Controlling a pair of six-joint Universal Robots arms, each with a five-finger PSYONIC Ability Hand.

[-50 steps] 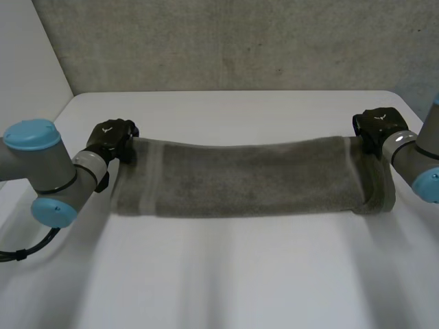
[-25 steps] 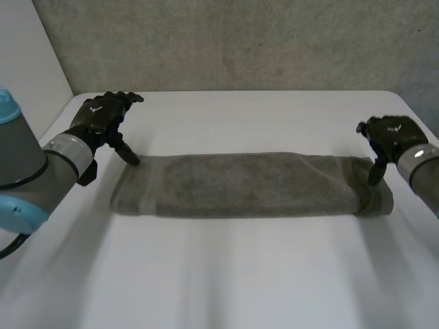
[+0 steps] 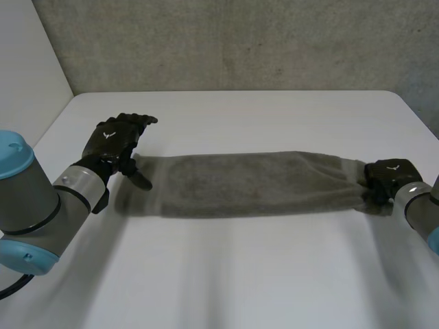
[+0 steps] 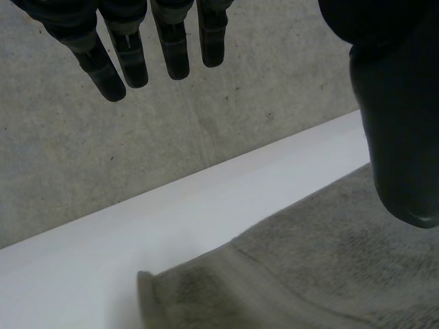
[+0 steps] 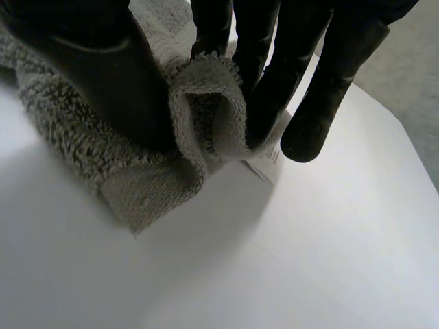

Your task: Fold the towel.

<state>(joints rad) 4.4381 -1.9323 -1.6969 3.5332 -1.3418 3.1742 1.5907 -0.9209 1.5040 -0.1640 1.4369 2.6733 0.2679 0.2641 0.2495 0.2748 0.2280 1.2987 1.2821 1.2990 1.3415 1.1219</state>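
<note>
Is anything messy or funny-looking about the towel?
A little. The towel lies in a long strip, but its end at the right hand is scrunched into a loop between thumb and fingers, with a white label poking out. The left hand is open, holding nothing.

One grey towel (image 3: pixel 254 184) is lying on one white table (image 3: pixel 274 274), and two black hands are showing: one left hand (image 3: pixel 116 140) and one right hand (image 3: pixel 387 177)
</note>
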